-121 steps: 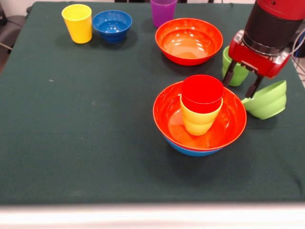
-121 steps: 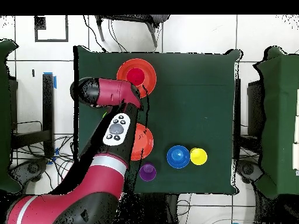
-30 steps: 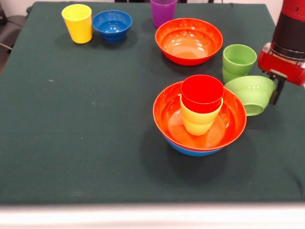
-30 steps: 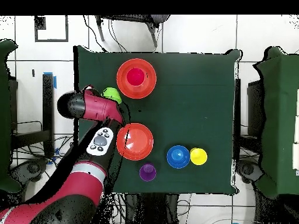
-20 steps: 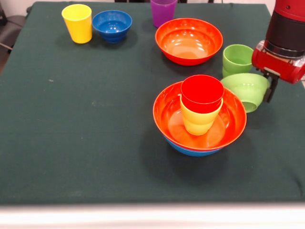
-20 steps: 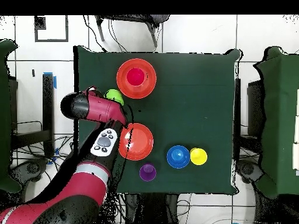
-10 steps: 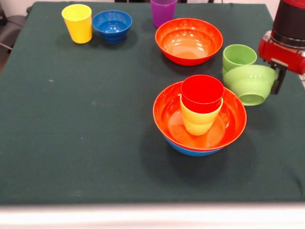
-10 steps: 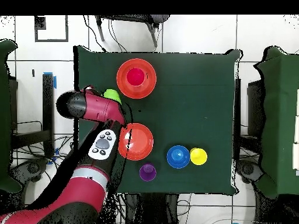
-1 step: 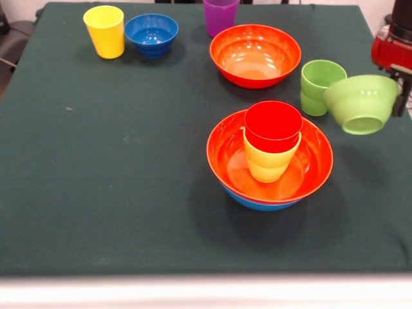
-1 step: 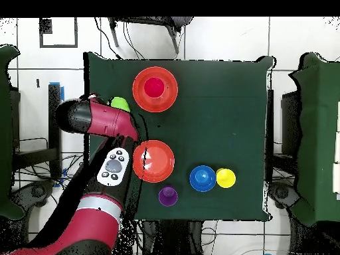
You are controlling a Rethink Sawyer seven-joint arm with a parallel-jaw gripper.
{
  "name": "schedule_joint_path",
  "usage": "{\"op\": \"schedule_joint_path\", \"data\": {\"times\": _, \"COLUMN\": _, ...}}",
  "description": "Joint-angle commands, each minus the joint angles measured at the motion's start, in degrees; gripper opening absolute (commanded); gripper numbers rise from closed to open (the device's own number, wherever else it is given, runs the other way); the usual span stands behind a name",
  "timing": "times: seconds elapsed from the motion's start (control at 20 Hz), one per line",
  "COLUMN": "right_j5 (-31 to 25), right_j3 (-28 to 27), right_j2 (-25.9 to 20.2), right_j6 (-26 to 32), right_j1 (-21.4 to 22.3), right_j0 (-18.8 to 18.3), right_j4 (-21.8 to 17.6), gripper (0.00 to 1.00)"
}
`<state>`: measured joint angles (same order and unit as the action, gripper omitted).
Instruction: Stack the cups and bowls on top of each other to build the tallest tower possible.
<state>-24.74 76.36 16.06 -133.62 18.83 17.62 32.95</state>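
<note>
1. Green bowl (image 9: 362,102) is hanging in the air at the right side of the counter (image 9: 116,161), tipped a little so its bottom is facing the camera.
2. The tool (image 9: 400,96) is pinching the green bowl by its right rim, and only a small part of the tool is showing at the picture's edge.
3. The bowl is being held up high, probably so it is passing over the other things without bumping them.
4. The tower (image 9: 270,154) is sitting in the middle: a light blue bowl (image 9: 257,199) at the bottom, an orange-red bowl (image 9: 309,164) in it, then a yellow-orange cup (image 9: 267,164) and a red cup (image 9: 273,125) on top.
5. The green cup (image 9: 318,85) is standing just beside the held bowl.
6. The yellow cup (image 9: 105,30), dark blue bowl (image 9: 151,33), purple cup (image 9: 221,13) and second orange-red bowl (image 9: 255,55) are waiting at the far side.
7. Half a second ago the green bowl was lower and closer to the tower; now it is moving up and out to the right.
8. Six seconds ago it was lying tipped on the counter with the tool open next to it.
</note>
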Motion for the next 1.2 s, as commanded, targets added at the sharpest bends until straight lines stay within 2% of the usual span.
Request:
{"op": "schedule_joint_path", "data": {"times": 0.05, "right_j5": -4.58, "right_j3": 5.02, "right_j2": -10.21, "right_j6": -5.52, "right_j1": 2.25, "right_j0": -2.81, "right_j4": 0.93, "gripper": 0.0}}
{"op": "schedule_joint_path", "data": {"times": 0.15, "right_j5": -5.43, "right_j3": 4.44, "right_j2": -10.61, "right_j6": -5.33, "right_j1": 2.57, "right_j0": -3.25, "right_j4": 0.62, "gripper": 0.0}}
{"op": "schedule_joint_path", "data": {"times": 0.45, "right_j5": -14.36, "right_j3": -1.53, "right_j2": -7.58, "right_j6": -7.99, "right_j1": 2.0, "right_j0": -2.48, "right_j4": -1.12, "gripper": 0.0}}
{"op": "schedule_joint_path", "data": {"times": 0.55, "right_j5": -18.01, "right_j3": -3.54, "right_j2": -6.14, "right_j6": -8.28, "right_j1": 1.75, "right_j0": -2.43, "right_j4": -2.18, "gripper": 0.0}}
{"op": "schedule_joint_path", "data": {"times": 0.75, "right_j5": -29.83, "right_j3": -9.76, "right_j2": -2.29, "right_j6": -8.98, "right_j1": 1.04, "right_j0": -3.49, "right_j4": -5.11, "gripper": 0.0}}
{"op": "schedule_joint_path", "data": {"times": 1.05, "right_j5": -39.82, "right_j3": -13.72, "right_j2": 0.04, "right_j6": -13.2, "right_j1": 1.52, "right_j0": -3.37, "right_j4": -5.05, "gripper": 0.0}}
{"op": "schedule_joint_path", "data": {"times": 1.2, "right_j5": -43.39, "right_j3": -17.42, "right_j2": 1.12, "right_j6": -12.94, "right_j1": 0.18, "right_j0": -4.1, "right_j4": -5.35, "gripper": 0.0}}
